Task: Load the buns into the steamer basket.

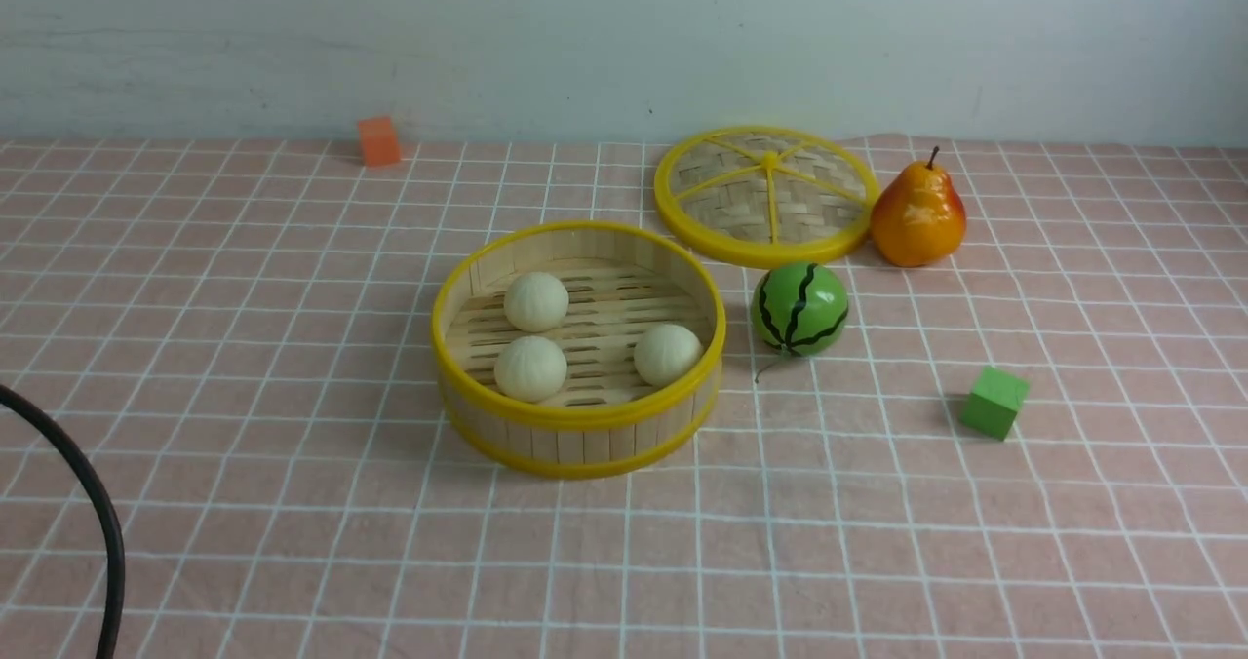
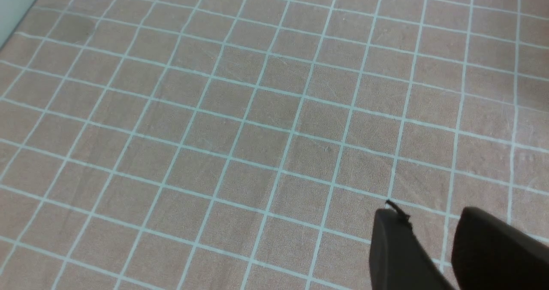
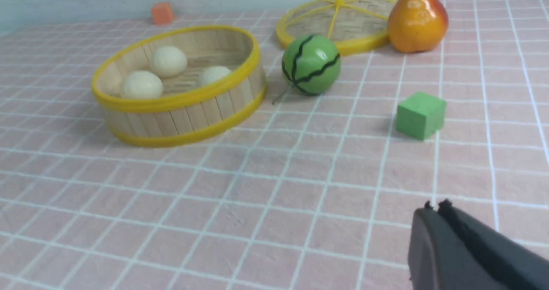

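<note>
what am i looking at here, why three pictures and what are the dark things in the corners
It is a two-armed robot at a table with a pink checked cloth. One picture looks forward from between the arms; the other two come from cameras on each wrist. The dark shapes are the fingers: the left gripper slightly apart over bare cloth, the right gripper shut; neither holds anything. Three buns sit in the steamer basket. Nearby lie its lid, a toy watermelon, a pear, a green block and an orange block.
</note>
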Controlling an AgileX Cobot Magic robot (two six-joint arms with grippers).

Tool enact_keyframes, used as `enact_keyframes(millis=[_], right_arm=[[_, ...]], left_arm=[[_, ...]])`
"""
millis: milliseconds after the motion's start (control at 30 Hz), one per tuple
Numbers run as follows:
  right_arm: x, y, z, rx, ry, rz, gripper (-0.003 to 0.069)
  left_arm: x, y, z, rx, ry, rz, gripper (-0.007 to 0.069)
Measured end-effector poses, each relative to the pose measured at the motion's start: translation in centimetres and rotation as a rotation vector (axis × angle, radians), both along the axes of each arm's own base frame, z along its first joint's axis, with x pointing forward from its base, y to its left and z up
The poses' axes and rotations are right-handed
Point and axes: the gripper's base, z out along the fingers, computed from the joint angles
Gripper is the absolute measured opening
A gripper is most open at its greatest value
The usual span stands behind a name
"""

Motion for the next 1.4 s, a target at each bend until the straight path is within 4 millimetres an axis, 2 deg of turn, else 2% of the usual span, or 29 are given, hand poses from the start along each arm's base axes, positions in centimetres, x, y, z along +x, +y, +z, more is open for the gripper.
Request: enact_keyframes(millis=[100, 333, 500, 633, 1400], right_arm=[[0.1, -0.1, -1.3, -0.033, 0.045, -0.009, -0.0003], [0.8, -0.3, -2.9, -0.039, -0.032, -0.120, -0.0003], [0.8, -0.8, -3.0, -0.006, -0.019, -0.252, -0.0003], [0.7, -0.7, -3.3, -0.060, 0.002, -0.237, -0.0003], [0.5, -0.6, -3.5, -0.045, 0.054, -0.227, 0.0013]], left_arm=[[0.0, 0.0, 0.0, -0.001, -0.001, 0.000, 0.0199], [-0.1, 0.0, 0.0, -0.005, -0.004, 0.000, 0.0200], [-0.1, 0.0, 0.0, -0.006, -0.004, 0.000, 0.0206], [-0.1, 0.0, 0.0, -0.007, -0.004, 0.000, 0.0213], [-0.1, 0.0, 0.0, -0.009, -0.003, 0.000, 0.0217]])
